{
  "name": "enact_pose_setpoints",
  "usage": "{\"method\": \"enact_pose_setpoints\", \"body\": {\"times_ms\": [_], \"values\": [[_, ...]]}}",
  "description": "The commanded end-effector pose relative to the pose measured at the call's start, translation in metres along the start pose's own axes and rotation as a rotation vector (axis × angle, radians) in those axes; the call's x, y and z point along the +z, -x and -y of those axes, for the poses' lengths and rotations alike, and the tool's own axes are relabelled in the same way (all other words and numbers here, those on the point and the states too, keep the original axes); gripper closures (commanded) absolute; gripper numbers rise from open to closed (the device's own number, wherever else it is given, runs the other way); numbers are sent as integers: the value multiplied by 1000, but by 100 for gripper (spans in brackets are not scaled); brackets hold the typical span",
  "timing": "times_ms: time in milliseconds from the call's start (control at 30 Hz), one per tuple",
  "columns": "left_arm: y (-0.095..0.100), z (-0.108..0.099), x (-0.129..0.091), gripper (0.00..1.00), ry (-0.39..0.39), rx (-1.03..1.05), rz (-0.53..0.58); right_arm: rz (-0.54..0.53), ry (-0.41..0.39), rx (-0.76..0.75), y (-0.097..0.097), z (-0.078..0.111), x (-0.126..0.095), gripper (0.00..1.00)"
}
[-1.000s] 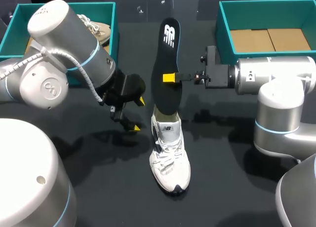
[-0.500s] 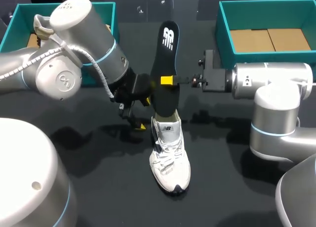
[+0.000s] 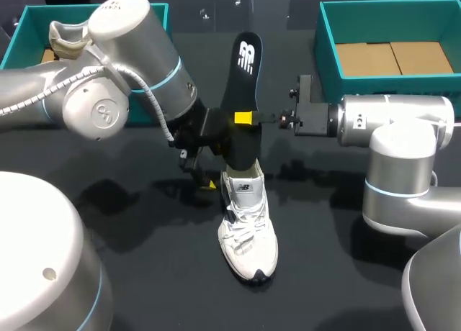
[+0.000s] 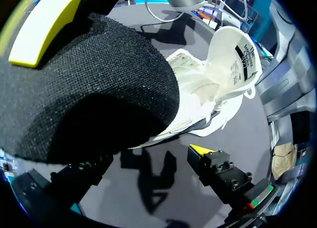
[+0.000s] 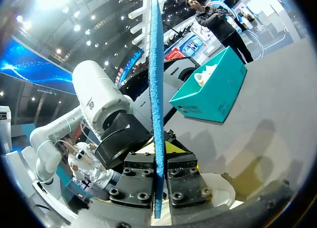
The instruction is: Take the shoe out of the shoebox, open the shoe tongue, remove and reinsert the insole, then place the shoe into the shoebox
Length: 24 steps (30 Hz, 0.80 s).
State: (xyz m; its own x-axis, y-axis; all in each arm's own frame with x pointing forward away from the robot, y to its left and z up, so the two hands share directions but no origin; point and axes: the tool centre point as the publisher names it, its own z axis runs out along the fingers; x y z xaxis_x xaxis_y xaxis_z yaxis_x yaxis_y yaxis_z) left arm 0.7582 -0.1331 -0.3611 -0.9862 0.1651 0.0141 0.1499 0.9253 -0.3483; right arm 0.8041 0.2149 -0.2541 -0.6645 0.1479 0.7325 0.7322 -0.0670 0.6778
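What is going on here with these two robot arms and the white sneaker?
The right gripper is shut on a black insole, holding it upright with its lower end at the opening of the white sneaker. The sneaker stands on the dark table. The left gripper hangs open beside the sneaker's heel, gripping nothing. At the back on the right, a teal shoebox has no shoe in it, so the sneaker is out and the insole step is under way.
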Motion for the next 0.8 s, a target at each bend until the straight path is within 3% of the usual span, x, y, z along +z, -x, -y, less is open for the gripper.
{"method": "enact_pose_setpoints", "body": {"times_ms": [33, 800], "values": [[2, 1, 1, 0, 5, 1, -2, -4, 10, -5, 3, 1, 3, 100], [2, 1, 1, 0, 5, 1, -2, -105, 26, -55, 16, 4, 1, 100]]}}
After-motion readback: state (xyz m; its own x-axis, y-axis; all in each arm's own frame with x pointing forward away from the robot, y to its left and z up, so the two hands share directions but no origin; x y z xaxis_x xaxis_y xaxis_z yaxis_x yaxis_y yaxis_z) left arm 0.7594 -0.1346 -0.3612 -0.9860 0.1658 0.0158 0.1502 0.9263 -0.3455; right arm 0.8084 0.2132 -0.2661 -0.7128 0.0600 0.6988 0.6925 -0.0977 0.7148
